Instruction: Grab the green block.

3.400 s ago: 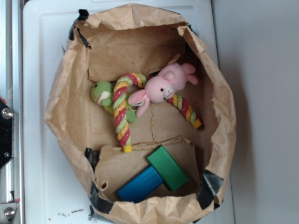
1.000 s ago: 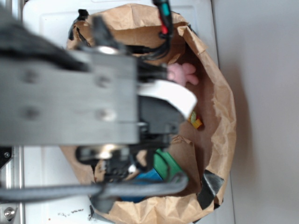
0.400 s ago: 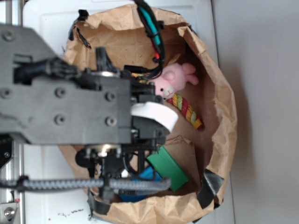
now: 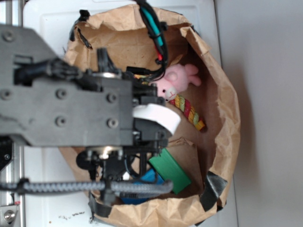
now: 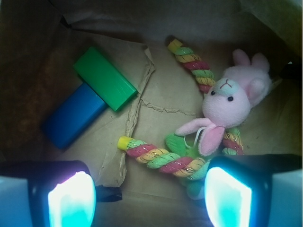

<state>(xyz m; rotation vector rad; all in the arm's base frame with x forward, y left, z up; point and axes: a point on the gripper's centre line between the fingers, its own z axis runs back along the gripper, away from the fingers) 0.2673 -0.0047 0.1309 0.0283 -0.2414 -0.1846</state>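
I see the green block (image 5: pixel 105 78) lying flat on the bag (image 4: pixel 222 109) floor, touching the blue block (image 5: pixel 73 116), while my gripper (image 5: pixel 150 198) hangs spread apart above the rope toy (image 5: pixel 163 158) and pink bunny (image 5: pixel 229 101).

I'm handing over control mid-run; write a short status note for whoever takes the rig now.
Gripper: open, empty, fingers spread wide, hovering inside the paper bag above the toys.
Green block: lying flat on the bag floor, one long side against the end of the blue block, clear of the rope toy and pink bunny.
Done: arm is over the bag.
Left: shift the gripper over to the green block, descend, close on it and lift. Nothing is grasped yet.
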